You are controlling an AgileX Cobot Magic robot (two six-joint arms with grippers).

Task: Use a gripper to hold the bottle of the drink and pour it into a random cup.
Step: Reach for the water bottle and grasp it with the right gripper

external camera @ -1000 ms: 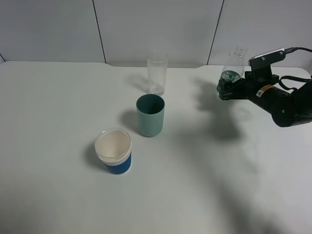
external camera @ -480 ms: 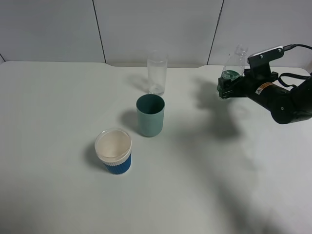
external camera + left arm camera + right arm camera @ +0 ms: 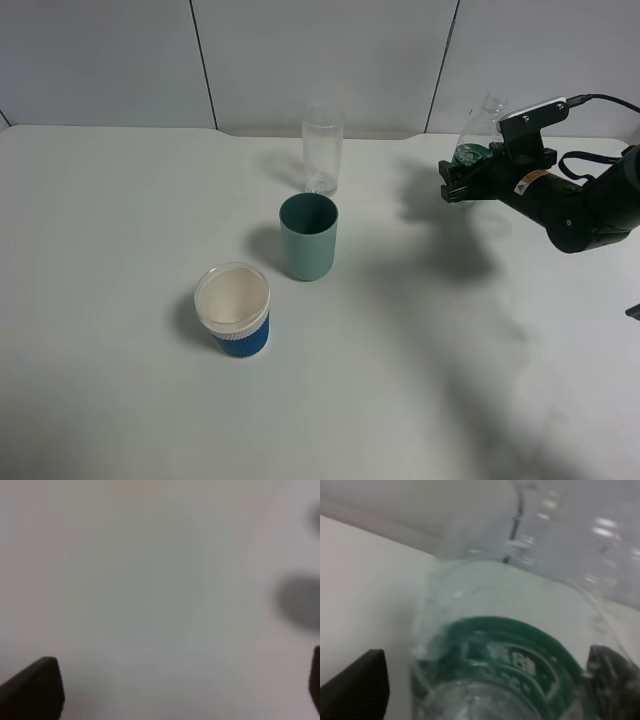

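Exterior high: glass [image 3: 323,150] behind cup [image 3: 308,237]

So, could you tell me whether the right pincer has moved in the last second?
Yes: the right pincer, around the bottle, has shifted slightly left in the high view, toward the glass.

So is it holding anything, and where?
Not yet, it seems: the right hand straddles the bottle at its green-labelled lower body, a gap beside one finger.
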